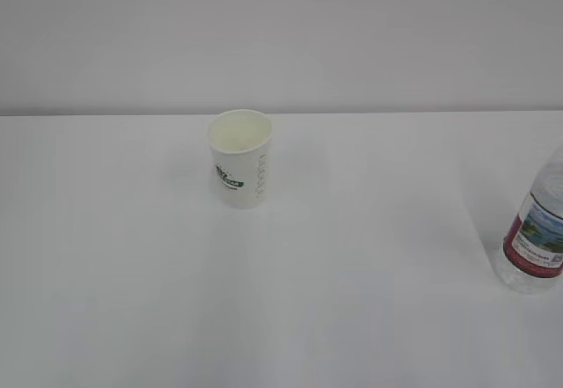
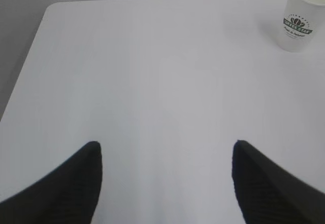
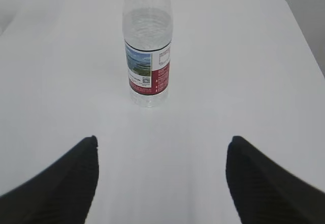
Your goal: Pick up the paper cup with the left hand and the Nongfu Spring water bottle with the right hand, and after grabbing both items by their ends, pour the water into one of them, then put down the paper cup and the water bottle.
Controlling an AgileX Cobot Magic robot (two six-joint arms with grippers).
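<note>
Ahead of the open right hand [image 3: 161, 148] stands the Nongfu Spring water bottle [image 3: 148, 51].

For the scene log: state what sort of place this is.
Probably a lab or test bench: a bare white table against a blank wall, holding only a cup and a bottle.

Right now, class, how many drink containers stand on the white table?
2. The paper cup stands upright near the table's middle, toward the back. The water bottle stands upright at the right edge of the exterior view, partly cut off. Nothing else shows.
</note>
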